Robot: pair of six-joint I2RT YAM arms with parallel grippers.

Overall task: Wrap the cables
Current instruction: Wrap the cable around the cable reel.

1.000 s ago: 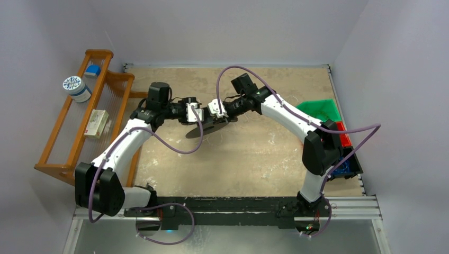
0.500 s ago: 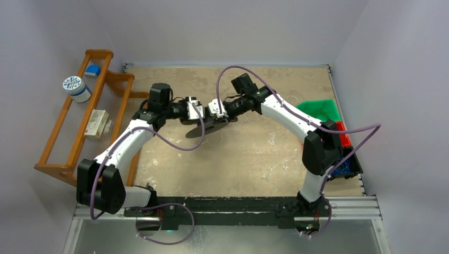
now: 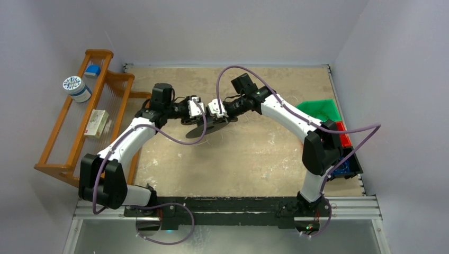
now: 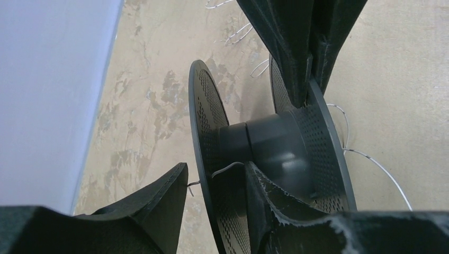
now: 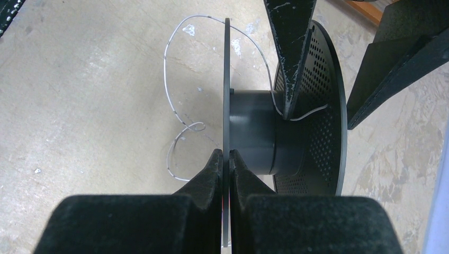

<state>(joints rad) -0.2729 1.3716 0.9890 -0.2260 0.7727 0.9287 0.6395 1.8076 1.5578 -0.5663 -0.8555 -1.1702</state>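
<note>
Right wrist: right jaws pinch the spool (image 5: 254, 132) by one flange; left jaws open astride the other.

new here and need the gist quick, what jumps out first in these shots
A black perforated plastic spool is held mid-table between both arms: the right gripper is shut on one flange, the open left gripper straddles the other. Loose loops of thin whitish wire trail from its hub over the tan table.
</note>
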